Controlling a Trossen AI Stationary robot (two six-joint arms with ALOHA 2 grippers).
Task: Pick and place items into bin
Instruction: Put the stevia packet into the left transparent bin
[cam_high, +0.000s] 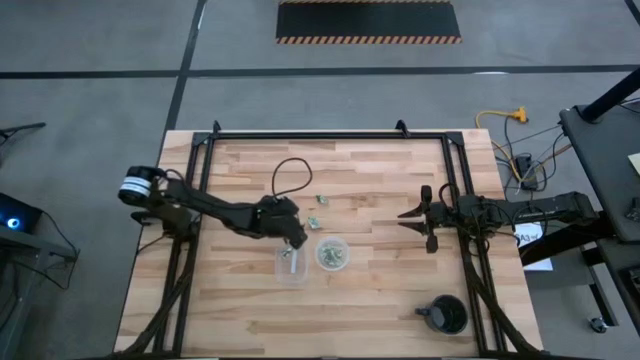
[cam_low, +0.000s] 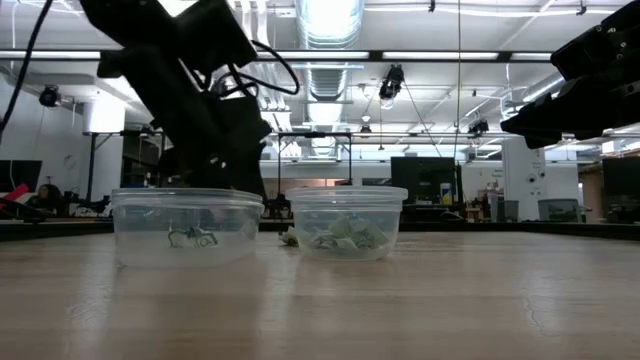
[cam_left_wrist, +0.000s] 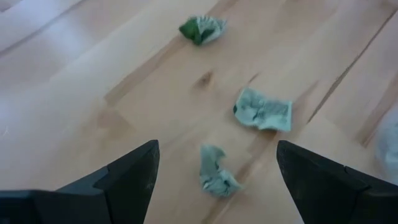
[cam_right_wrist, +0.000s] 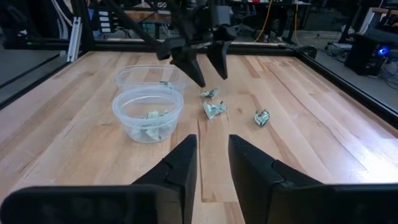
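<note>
Three crumpled pale green items lie on the wood beyond the containers: one (cam_left_wrist: 217, 172) directly below my open left gripper (cam_left_wrist: 216, 152), a second (cam_left_wrist: 264, 110) just past it, a third (cam_left_wrist: 203, 29) farther off. The right wrist view shows the left gripper (cam_right_wrist: 210, 76) pointing down, fingertips just above the nearest item (cam_right_wrist: 209, 93). Of two clear containers, the round one (cam_high: 333, 253) holds green pieces and the other (cam_high: 292, 262) a silvery piece. My right gripper (cam_right_wrist: 211, 142) waits at the table's right side, slightly open and holding nothing.
A black mug-like object (cam_high: 445, 313) stands near the table's near right corner. A black frame (cam_high: 330, 136) runs along the table's far edge and down both sides. Bare wood lies between the containers and the right arm.
</note>
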